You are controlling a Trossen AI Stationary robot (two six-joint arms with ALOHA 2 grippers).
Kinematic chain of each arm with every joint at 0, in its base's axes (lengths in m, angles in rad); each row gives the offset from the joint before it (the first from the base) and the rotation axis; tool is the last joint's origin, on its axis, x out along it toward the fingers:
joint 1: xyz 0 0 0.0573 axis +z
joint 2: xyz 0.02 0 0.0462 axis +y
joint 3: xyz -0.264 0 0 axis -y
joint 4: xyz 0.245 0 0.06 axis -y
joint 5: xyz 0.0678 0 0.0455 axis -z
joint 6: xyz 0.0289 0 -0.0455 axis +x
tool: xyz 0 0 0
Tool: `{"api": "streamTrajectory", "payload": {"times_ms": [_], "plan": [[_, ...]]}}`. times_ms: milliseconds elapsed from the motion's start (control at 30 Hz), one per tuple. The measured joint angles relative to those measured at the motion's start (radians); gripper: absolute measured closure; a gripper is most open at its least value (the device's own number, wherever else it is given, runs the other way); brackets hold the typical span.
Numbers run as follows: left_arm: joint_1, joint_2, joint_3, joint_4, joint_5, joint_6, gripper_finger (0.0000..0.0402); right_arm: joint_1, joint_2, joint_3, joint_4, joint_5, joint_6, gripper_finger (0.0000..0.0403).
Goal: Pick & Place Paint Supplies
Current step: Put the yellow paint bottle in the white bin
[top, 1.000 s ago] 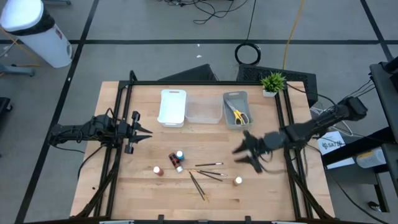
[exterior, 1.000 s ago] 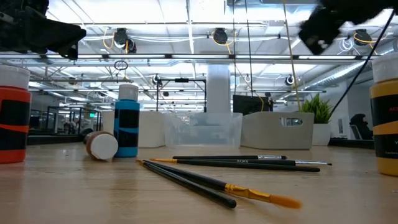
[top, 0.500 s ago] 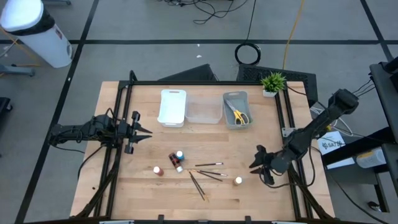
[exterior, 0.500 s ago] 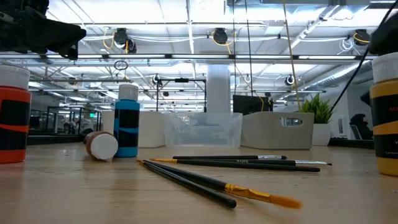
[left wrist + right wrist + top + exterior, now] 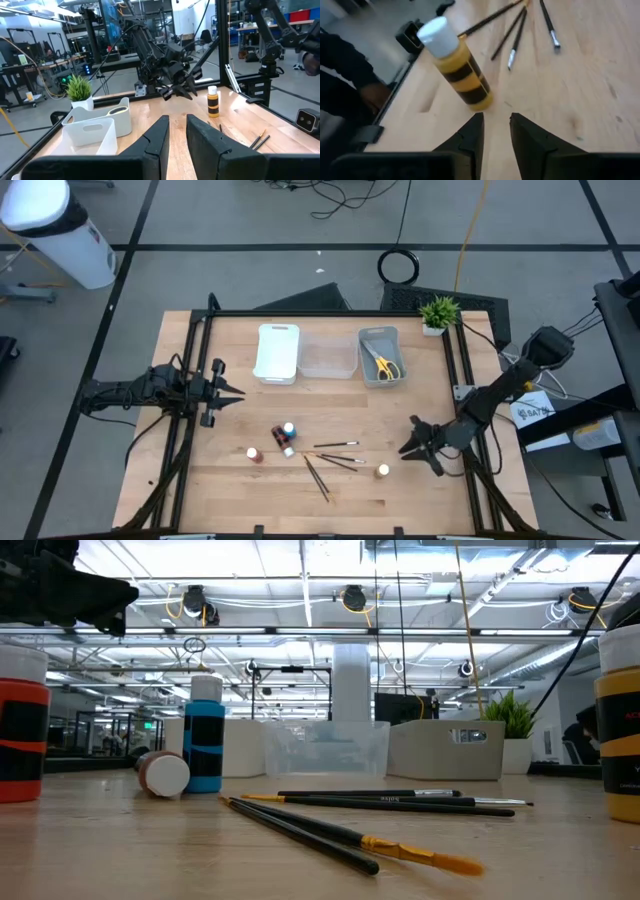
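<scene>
Yellow-bodied and white-capped, the paint bottle (image 5: 455, 65) is standing upright near the table's (image 5: 420, 395) front-right area — just ahead of the right claw (image 5: 419, 442), which is holding nothing, its fingers parted only narrowly. Brushes (image 5: 335, 458) are lying beyond it, leftward. The left claw (image 5: 228, 393) is waiting well apart, nearly closed and empty — open wood is surrounding the bottle.

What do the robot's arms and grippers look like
Both arms are dark, slim and jointed, with cables along them. The left gripper and right gripper each have two black, flat, wedge-shaped fingers. No markings are visible.
</scene>
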Motion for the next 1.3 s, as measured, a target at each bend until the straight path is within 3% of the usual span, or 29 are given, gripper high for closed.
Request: {"api": "streamTrajectory", "payload": {"times_ms": [400, 533, 700, 900, 1200, 1300], "plan": [[0.0, 0.0, 0.0, 0.0, 0.0, 0.0, 0.0325, -0.001, 0.435, 0.114, 0.235, -0.024, -0.074, 0.0144], [0.0, 0.0, 0.0, 0.001, 0.0, 0.0, 0.0325, 0.0, 0.568, 0.219, 0.25, -0.01, -0.114, 0.0113], [0.0, 0.0, 0.0, 0.001, 0.0, 0.0, 0.0325, -0.001, 0.665, 0.303, 0.261, 0.003, -0.174, 0.0102], [0.0, 0.0, 0.0, 0.0, 0.0, 0.0, 0.0325, 0.005, 0.661, 0.307, 0.248, 0.044, -0.204, 0.0134], [0.0, 0.0, 0.0, 0.001, 0.0, 0.0, 0.0325, 0.007, 0.662, 0.305, 0.273, 0.044, -0.202, 0.0288], [0.0, 0.0, 0.0, 0.001, 0.0, 0.0, 0.0325, 0.008, 0.653, 0.303, 0.309, 0.029, -0.192, 0.0297]]}}
